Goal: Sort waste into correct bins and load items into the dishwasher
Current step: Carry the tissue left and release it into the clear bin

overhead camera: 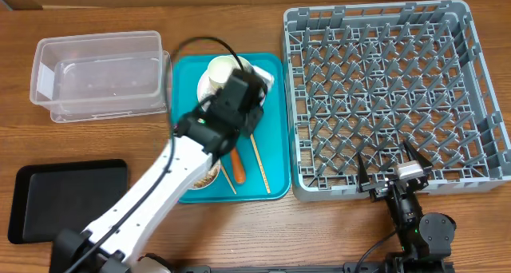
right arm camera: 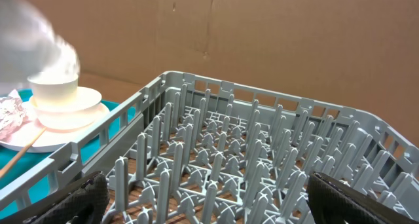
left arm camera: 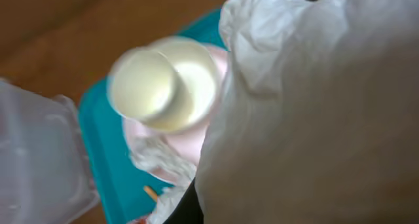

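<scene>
I'm sorting waste: the left gripper (overhead camera: 251,86) is clutching the crumpled white paper (left arm camera: 314,106) over the teal tray (overhead camera: 275,113) (fingers hidden, so I'm judging). Next I'm carrying it to a bin. The right gripper (right arm camera: 222,194) is hanging wide open.

Just left of the grey pegged dish rack (overhead camera: 391,97), a white cup (overhead camera: 219,69) stands upright on a plate (right arm camera: 72,114), with an orange carrot (overhead camera: 238,168) and wooden chopsticks (overhead camera: 259,163) lying alongside. Farther left sit the clear tub (overhead camera: 100,73) and the black tray (overhead camera: 68,197).
</scene>
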